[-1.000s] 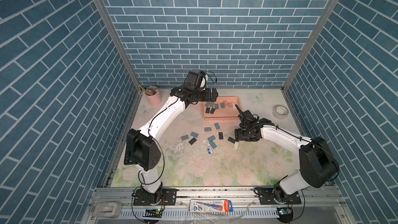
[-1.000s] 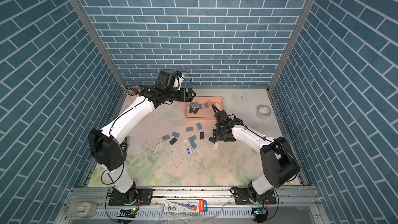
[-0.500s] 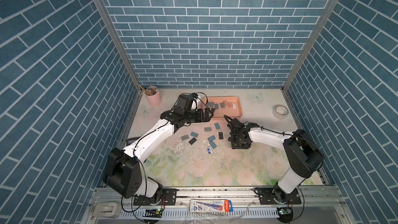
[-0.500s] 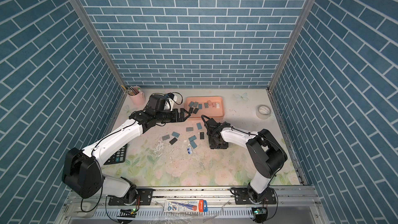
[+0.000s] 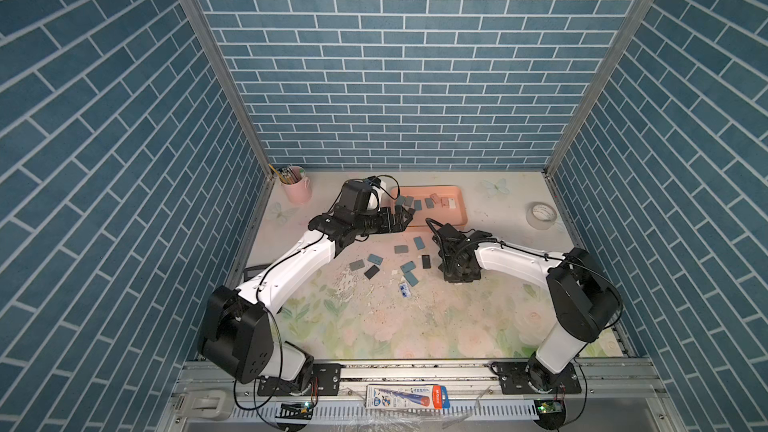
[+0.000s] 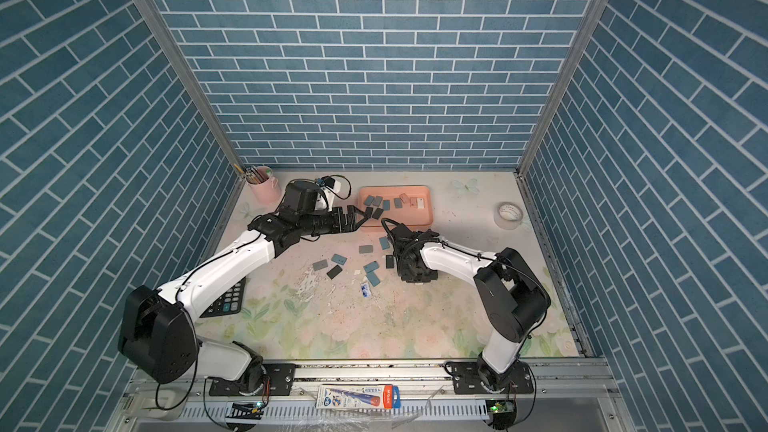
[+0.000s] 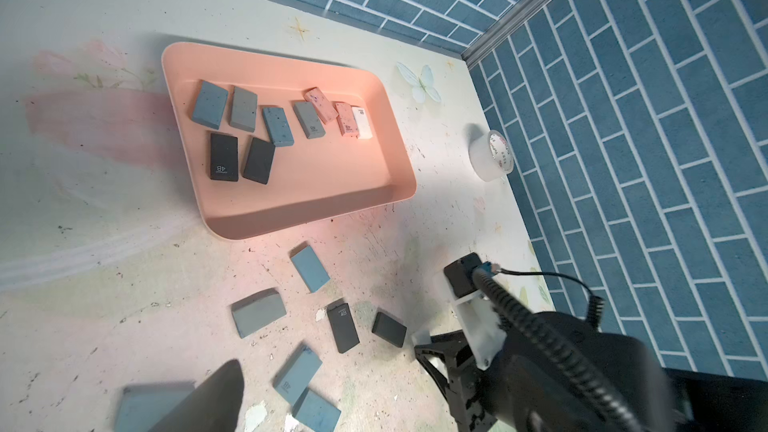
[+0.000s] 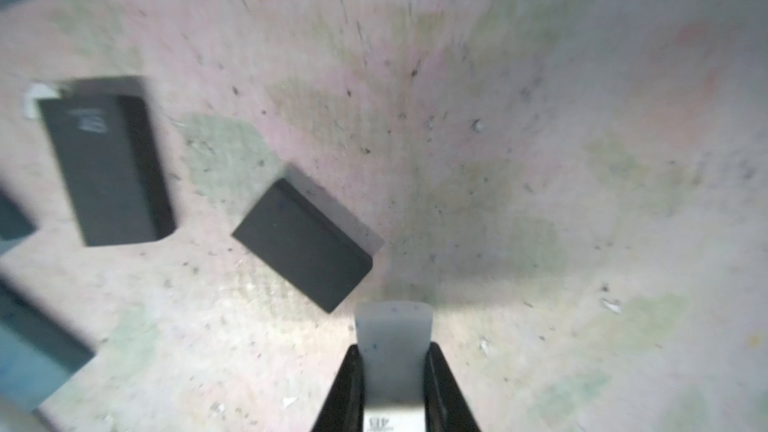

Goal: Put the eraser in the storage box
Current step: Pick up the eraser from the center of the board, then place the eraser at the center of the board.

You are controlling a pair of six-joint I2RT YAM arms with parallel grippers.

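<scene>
Stooping right gripper (image 8: 392,349) seemingly pinches eraser (image 8: 392,326).

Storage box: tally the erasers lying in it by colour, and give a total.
In the storage box, by the left wrist view:
Blue erasers: 2
Grey erasers: 2
Black erasers: 2
Pink erasers: 2
White eraser: 1
Total: 9

You saw walls (image 5: 395,56) in a blue brick pattern with white joints. The desk (image 5: 374,326) carried a pale floral print in pink and green. The storage box (image 7: 307,211) was salmon pink; erasers (image 7: 210,103) inside were blue, grey, black, pink and white. The eraser (image 8: 392,322) in the black right claw (image 8: 392,346) was white with blue specks.
</scene>
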